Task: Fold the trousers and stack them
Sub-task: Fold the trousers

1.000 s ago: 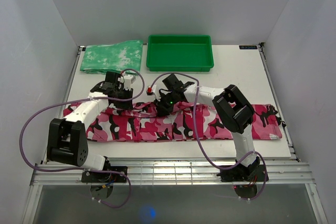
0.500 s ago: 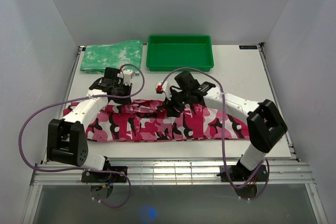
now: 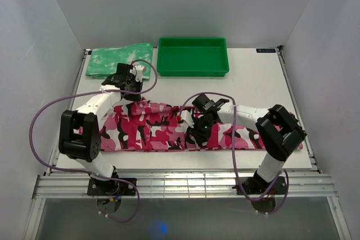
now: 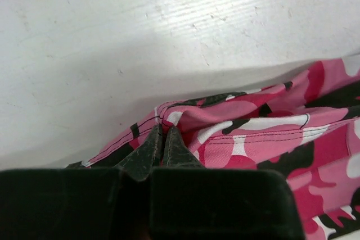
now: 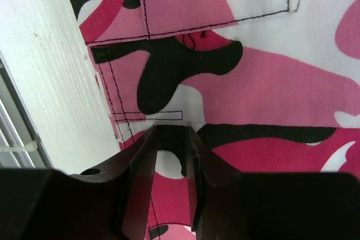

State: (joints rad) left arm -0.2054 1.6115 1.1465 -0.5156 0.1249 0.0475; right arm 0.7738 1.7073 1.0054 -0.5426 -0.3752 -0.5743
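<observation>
Trousers (image 3: 152, 130) lie lengthwise, left to right, along the near half of the tabletop (image 3: 253, 85). Left hand (image 4: 160, 139) is clenched on their far edge, some way in from the left end; right hand (image 5: 167, 139) sits low at the middle near edge, grip impossible to tell. Open room lies beyond, short of the green tray (image 3: 193, 72) and folded green cloth (image 3: 118, 60)

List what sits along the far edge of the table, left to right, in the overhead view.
Folded green-and-white cloth → green tray → small dark label.
</observation>
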